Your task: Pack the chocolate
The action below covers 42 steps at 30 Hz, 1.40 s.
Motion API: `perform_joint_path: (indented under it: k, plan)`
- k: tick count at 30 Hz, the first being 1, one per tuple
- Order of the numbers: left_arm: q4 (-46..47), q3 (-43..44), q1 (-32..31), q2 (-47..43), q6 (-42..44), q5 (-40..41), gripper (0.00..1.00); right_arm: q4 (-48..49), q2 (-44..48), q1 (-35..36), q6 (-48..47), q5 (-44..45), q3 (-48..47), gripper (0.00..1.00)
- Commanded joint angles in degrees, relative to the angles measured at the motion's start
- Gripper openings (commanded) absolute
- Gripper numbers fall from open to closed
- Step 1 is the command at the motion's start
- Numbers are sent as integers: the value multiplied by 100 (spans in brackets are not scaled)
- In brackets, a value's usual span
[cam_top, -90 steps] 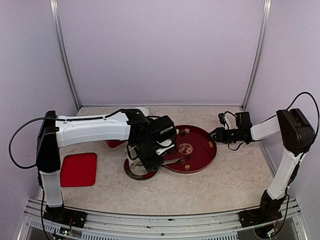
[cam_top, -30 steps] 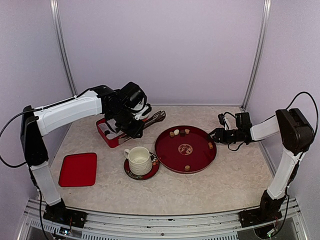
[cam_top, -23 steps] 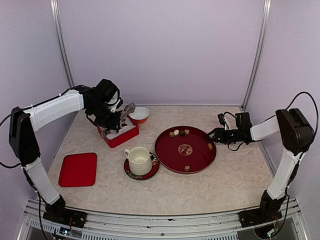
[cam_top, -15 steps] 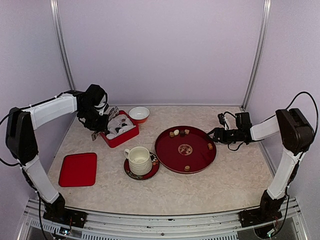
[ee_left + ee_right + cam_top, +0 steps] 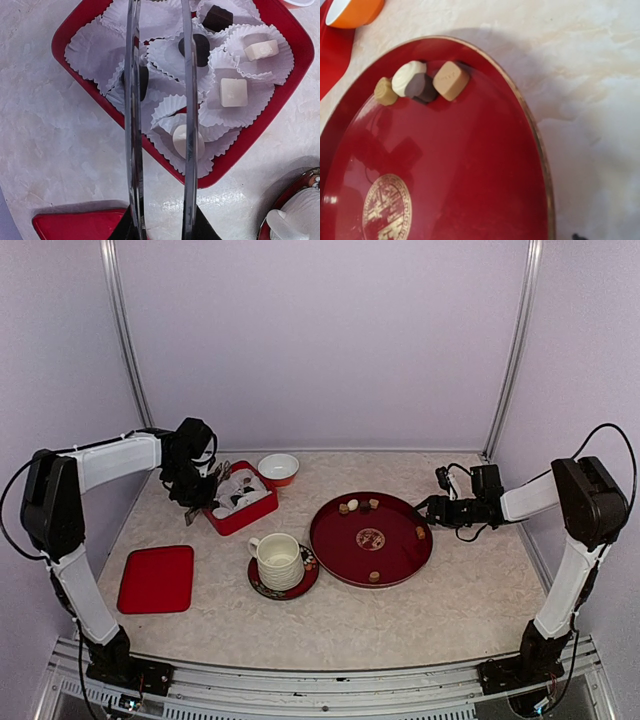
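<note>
A robot test cell in a lab. Two white-and-black robot arms, the left arm (image 5: pixel 110 458) and the right arm (image 5: pixel 575 575), are bolted to a metal rail (image 5: pixel 320 680) at the near edge of a marble-patterned bench (image 5: pixel 450 610). Plain lilac walls (image 5: pixel 320 340) with metal corner posts (image 5: pixel 125 340) enclose it. Loose black cables (image 5: pixel 610 425) trail from the arms.
</note>
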<state>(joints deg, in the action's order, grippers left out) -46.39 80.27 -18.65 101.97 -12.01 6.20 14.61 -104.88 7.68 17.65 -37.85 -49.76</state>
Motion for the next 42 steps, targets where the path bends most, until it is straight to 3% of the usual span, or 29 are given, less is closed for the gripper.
perform_joint_path:
  k: [1,16,25,34,42]
  plan:
    - [191,-47,55,124,19,216,26,-29,139,-47,-42,-1,71,78]
    - [170,82,134,419,196,386,32,-72,213,-48,-38,-13,97,83]
    - [59,192,37,-42,214,190,36,-170,313,-65,-90,-4,62,84]
    - [-477,875,-646,-405,296,176,36,-234,466,-117,-125,-47,118,84]
    - [-804,1566,-1722,-236,330,269,37,-274,580,-143,-140,-30,224,83]
